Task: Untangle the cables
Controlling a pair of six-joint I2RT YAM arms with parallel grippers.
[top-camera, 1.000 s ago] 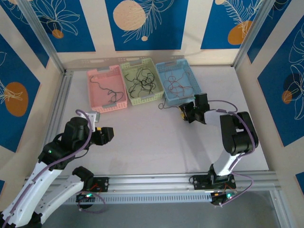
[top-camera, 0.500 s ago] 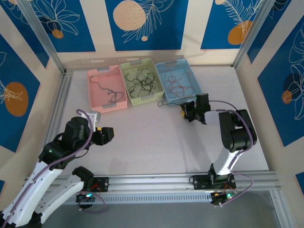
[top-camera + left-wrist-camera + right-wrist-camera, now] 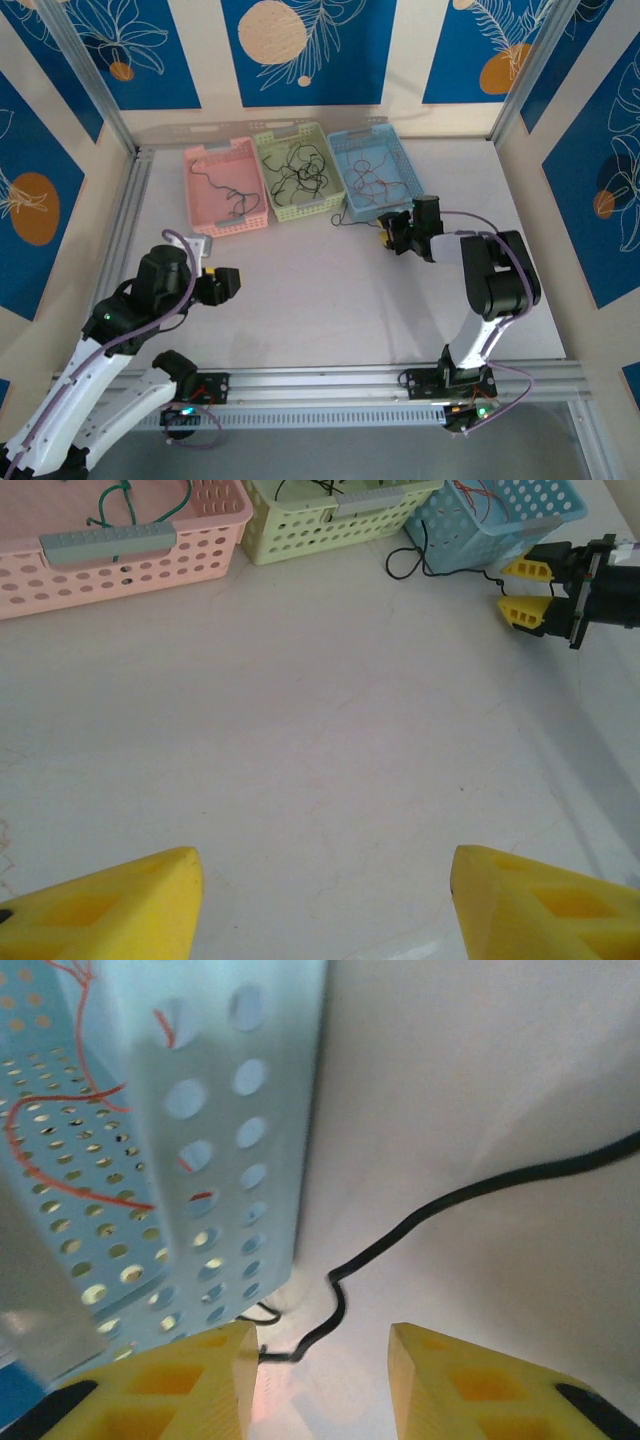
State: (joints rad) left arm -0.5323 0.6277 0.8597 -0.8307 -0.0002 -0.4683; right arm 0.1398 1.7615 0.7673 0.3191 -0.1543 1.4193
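The cables (image 3: 297,172) were hair-thin, limp strands that looked almost weightless. They seemed likely to snag on each other and on the basket holes, so a light pinch on a free end or a lone loop would probably work better than a grab into a knot. Most of them lay in three baskets across the upper middle of the overhead view. A few dark strands sat in the pink basket (image 3: 214,151), a dense black tangle in the green basket (image 3: 290,134), and red strands in the blue basket (image 3: 364,133). One black cable (image 3: 430,1210) trailed out over the bare bench (image 3: 320,300) just beside the blue basket's near corner. The right claw (image 3: 320,1380) sat low over it with its fingers apart and nothing clamped. The cable's kinked end ran up against the left-hand fingertip in the wrist view, though the blur made it hard to say whether it was really touching. The perforated blue wall stood close on that side and could crowd or catch a closing finger. The left claw (image 3: 320,900) hovered at the lower left of the overhead view, spread wide and empty, well apart from every strand.
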